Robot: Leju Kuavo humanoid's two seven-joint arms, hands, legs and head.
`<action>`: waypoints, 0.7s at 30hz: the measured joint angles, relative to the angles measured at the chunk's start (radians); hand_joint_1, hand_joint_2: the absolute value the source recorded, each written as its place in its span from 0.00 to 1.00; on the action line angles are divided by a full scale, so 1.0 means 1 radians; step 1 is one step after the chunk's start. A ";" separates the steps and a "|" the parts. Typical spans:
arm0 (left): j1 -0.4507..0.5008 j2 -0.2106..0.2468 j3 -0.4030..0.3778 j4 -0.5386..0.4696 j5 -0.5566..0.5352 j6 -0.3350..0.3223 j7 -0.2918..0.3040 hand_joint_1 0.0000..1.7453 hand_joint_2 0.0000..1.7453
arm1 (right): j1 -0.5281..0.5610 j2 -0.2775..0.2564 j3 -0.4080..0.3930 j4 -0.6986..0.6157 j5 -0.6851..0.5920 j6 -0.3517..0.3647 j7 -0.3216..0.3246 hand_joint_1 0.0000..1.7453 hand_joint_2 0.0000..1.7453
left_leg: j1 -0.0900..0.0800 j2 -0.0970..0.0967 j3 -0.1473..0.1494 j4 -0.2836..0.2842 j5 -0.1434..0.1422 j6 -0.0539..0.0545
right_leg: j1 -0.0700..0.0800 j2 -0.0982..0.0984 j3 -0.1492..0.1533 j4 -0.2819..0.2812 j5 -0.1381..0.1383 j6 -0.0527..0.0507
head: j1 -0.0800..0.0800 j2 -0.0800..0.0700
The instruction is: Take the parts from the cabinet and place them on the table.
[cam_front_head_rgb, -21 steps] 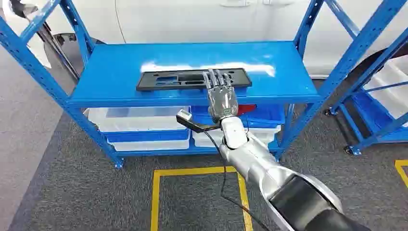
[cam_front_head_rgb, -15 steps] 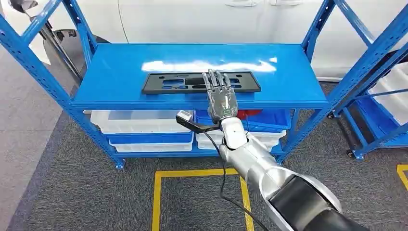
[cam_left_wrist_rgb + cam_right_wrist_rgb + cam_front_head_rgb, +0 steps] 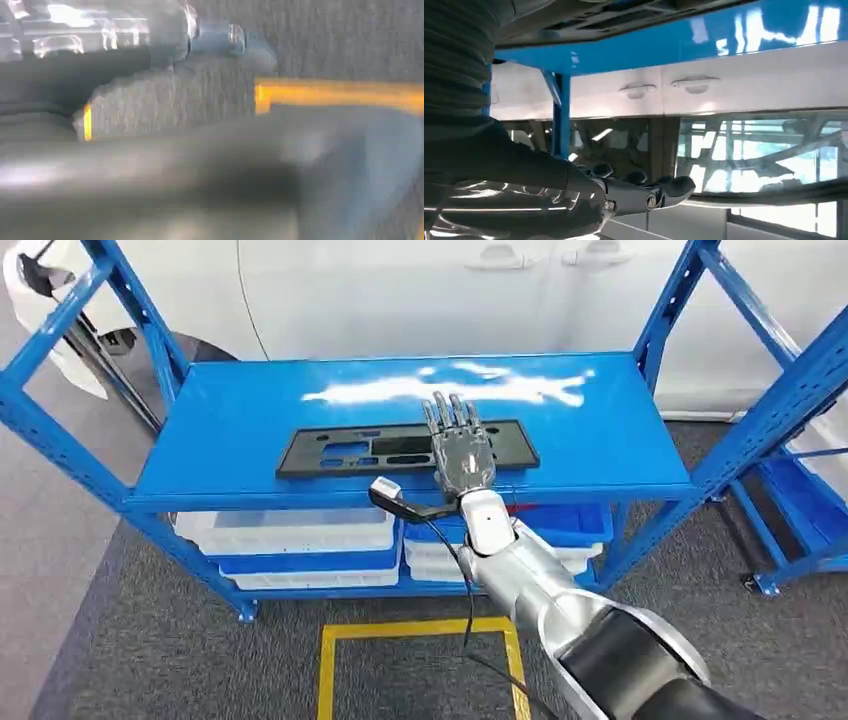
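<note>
- You are near the start: the part [image 3: 405, 449], a flat black panel with cut-outs, lies flat on the top shelf [image 3: 240, 405] of the blue cabinet, near its front edge, and nothing has been lifted.
- No tabletop appears, so the whole carry and placing are left to do, as far as you can judge.
- Your right hand [image 3: 459, 445] reaches forward over the shelf's front edge and sits over the right half of the part, palm down.
- Its fingers [image 3: 449, 412] are stretched out flat and slightly apart, released, holding nothing; whether they touch the part or hover just above it you cannot tell.
- The right arm comes in from the lower right, extended almost straight towards the shelf.
- In the right wrist view the fingers [image 3: 659, 192] show the same straight, unclenched pose.
- The left wrist view is blurred and looks at grey floor with a yellow line [image 3: 340, 95]; you cannot tell the state of the left hand.
- White and blue bins [image 3: 290, 535] sit on the lower shelves.
</note>
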 joint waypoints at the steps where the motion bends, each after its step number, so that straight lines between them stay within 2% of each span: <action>1: 0.002 0.000 0.000 0.000 0.000 0.000 0.000 0.00 0.00 | 0.002 0.000 0.000 0.002 0.001 0.000 0.000 0.00 1.00 | 0.002 0.000 -0.040 0.048 -0.041 -0.004 | 0.001 0.000 0.009 0.000 -0.009 -0.001 | 0.000 0.000; 2: 0.004 0.000 0.000 0.000 0.000 0.000 0.000 0.00 0.00 | 0.004 0.000 0.000 0.004 0.002 0.000 0.000 0.00 1.00 | 0.003 0.000 -0.071 0.071 -0.066 -0.005 | 0.001 0.002 0.019 0.000 -0.017 0.000 | 0.000 0.000; 3: 0.006 0.000 0.000 0.000 0.000 0.000 0.000 0.00 0.00 | 0.005 0.000 0.000 0.006 0.002 0.000 0.000 0.00 1.00 | 0.003 0.000 -0.082 0.054 -0.057 -0.006 | 0.001 0.003 0.030 0.001 -0.027 0.001 | 0.000 0.000; 4: 0.006 0.001 0.000 0.000 0.000 0.000 0.000 0.00 0.00 | 0.006 0.000 0.000 0.008 0.002 0.000 0.000 0.00 1.00 | 0.003 0.000 -0.075 -0.004 -0.011 -0.005 | 0.000 0.003 0.044 0.001 -0.037 0.002 | 0.000 0.000; 5: 0.006 0.002 0.000 0.000 0.000 0.000 0.000 0.00 0.00 | 0.005 0.000 0.000 0.008 0.002 0.000 0.000 0.00 1.00 | 0.003 0.000 -0.055 -0.082 0.052 -0.004 | 0.000 0.003 0.057 0.002 -0.047 0.005 | 0.000 0.000; 6: 0.006 0.002 0.000 0.000 0.000 0.000 0.000 0.00 0.00 | 0.005 0.001 0.000 0.008 0.002 0.000 0.000 0.00 1.00 | 0.003 0.001 -0.030 -0.174 0.131 -0.001 | 0.000 0.003 0.071 0.002 -0.057 0.008 | 0.000 0.000; 7: 0.009 0.002 0.000 0.000 0.000 0.000 0.000 0.00 0.00 | 0.005 0.001 0.000 0.010 0.007 0.000 0.000 0.00 1.00 | 0.003 0.001 -0.024 -0.234 0.185 0.004 | 0.002 0.003 0.071 0.002 -0.065 0.012 | 0.000 0.000; 8: 0.007 0.002 0.000 0.000 0.000 0.000 0.000 0.00 0.00 | 0.004 0.002 0.000 0.014 0.014 0.001 0.000 0.00 1.00 | -0.004 0.002 -0.024 -0.241 0.147 0.014 | 0.004 0.006 0.071 0.005 -0.067 0.017 | 0.000 0.000; 9: 0.007 0.002 0.000 0.000 0.000 0.000 0.000 0.00 0.00 | 0.005 0.002 0.000 0.017 0.023 0.001 0.000 0.00 1.00 | -0.004 0.001 -0.023 -0.237 0.166 0.022 | 0.006 0.006 0.067 0.006 -0.071 0.023 | 0.000 0.000; 11: 0.009 0.002 0.000 0.000 0.000 0.000 0.001 0.00 0.00 | 0.004 0.003 0.000 0.020 0.045 0.004 0.000 0.00 1.00 | -0.004 0.000 -0.023 -0.235 0.165 0.030 | 0.004 0.006 0.070 0.003 -0.076 0.031 | 0.000 0.000; 12: 0.008 -0.002 0.000 0.000 0.000 0.000 0.001 0.00 0.00 | 0.004 0.005 0.000 0.021 0.059 0.008 0.002 0.00 1.00 | 0.005 0.001 -0.013 -0.244 0.167 0.036 | 0.007 0.005 0.072 0.006 -0.087 0.040 | 0.000 0.000; 13: 0.007 -0.003 0.000 0.000 0.000 0.000 0.000 0.00 0.00 | 0.004 0.005 0.002 0.023 0.067 0.013 0.003 0.00 1.00 | 0.004 0.001 -0.005 -0.247 0.163 0.041 | 0.005 0.002 0.067 0.029 -0.100 0.047 | 0.000 0.000; 14: 0.005 -0.003 0.000 0.001 0.000 0.000 0.000 0.00 0.00 | 0.002 0.006 0.009 0.025 0.077 0.026 0.003 0.00 1.00 | 0.004 0.001 -0.001 -0.247 0.158 0.048 | 0.002 0.002 0.033 0.094 -0.130 0.051 | 0.000 0.000; 15: 0.002 -0.003 0.000 0.001 0.000 0.000 0.000 0.00 0.00 | 0.004 0.006 0.019 0.027 0.079 0.041 0.003 0.00 1.00 | 0.004 0.001 0.002 -0.247 0.155 0.050 | -0.001 0.001 -0.016 0.180 -0.163 0.054 | 0.000 0.000; 17: 0.003 -0.003 0.000 0.001 0.000 0.000 -0.001 0.00 0.00 | 0.010 0.005 0.056 0.035 0.080 0.071 0.002 0.00 1.00 | 0.004 0.001 0.008 -0.246 0.147 0.051 | -0.006 0.001 -0.107 0.325 -0.202 0.059 | 0.000 0.000; 18: 0.003 -0.003 0.000 0.001 0.000 0.000 -0.001 0.00 0.00 | 0.014 0.005 0.074 0.039 0.080 0.084 -0.002 0.00 1.00 | 0.004 0.001 0.014 -0.246 0.143 0.050 | -0.009 0.000 -0.127 0.339 -0.186 0.061 | 0.000 0.000; 19: 0.004 -0.003 0.000 0.001 0.000 0.000 -0.001 0.00 0.00 | 0.017 0.005 0.092 0.041 0.080 0.095 -0.005 0.00 1.00 | 0.004 0.001 0.021 -0.246 0.138 0.048 | -0.012 -0.001 -0.122 0.310 -0.153 0.062 | 0.000 0.000; 20: 0.005 -0.003 0.000 0.001 0.001 0.000 -0.002 0.00 0.00 | 0.018 0.005 0.109 0.043 0.080 0.103 -0.010 0.00 1.00 | 0.004 0.000 0.029 -0.246 0.132 0.046 | -0.014 -0.002 -0.097 0.243 -0.104 0.062 | 0.000 0.000; 21: 0.005 -0.003 0.000 0.001 0.003 0.000 -0.003 0.00 0.00 | 0.022 0.005 0.125 0.046 0.069 0.096 -0.017 0.00 1.00 | 0.004 0.000 0.039 -0.245 0.125 0.043 | -0.015 -0.005 -0.050 0.134 -0.044 0.060 | 0.000 0.000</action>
